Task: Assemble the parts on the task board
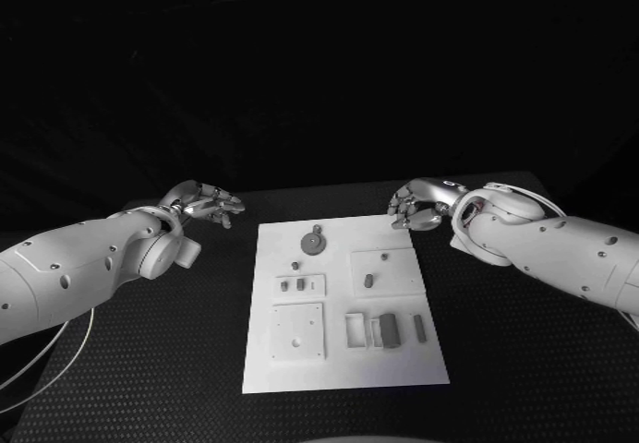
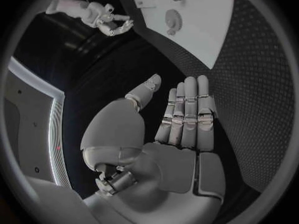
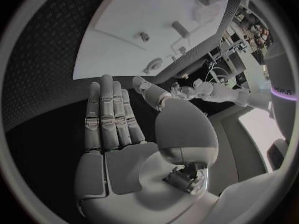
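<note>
While both the left hand [image 1: 207,203] and right hand [image 1: 419,205] hover part-curled and empty at ten and two o'clock, the parts [image 1: 388,329] lie loose on the task board [image 1: 400,369] (assembly looks barely begun).

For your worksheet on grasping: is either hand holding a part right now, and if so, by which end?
Nothing is held. The left hand and right hand are both part-curled and bare-palmed, off the far corners of the board.

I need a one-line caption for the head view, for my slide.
Both robot hands, left and right, hover part-open beside the far corners of the white task board, its small grey parts untouched.
</note>
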